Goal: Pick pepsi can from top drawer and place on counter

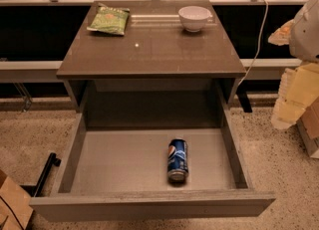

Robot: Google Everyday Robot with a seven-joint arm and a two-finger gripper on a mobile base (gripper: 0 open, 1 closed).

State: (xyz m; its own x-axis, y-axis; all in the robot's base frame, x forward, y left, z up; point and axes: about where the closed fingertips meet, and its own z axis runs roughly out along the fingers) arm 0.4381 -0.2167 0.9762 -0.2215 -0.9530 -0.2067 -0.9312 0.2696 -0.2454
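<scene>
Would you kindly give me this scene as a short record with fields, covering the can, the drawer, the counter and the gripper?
pepsi can: lying on its side on the drawer floor, right of centre, close to the front panel
top drawer: pulled open, nothing in it but the can
counter: green snack bag at back left, white bowl at back right
gripper: at the right edge of the view, outside the drawer, apart from the can
task state: can not yet picked up
</scene>
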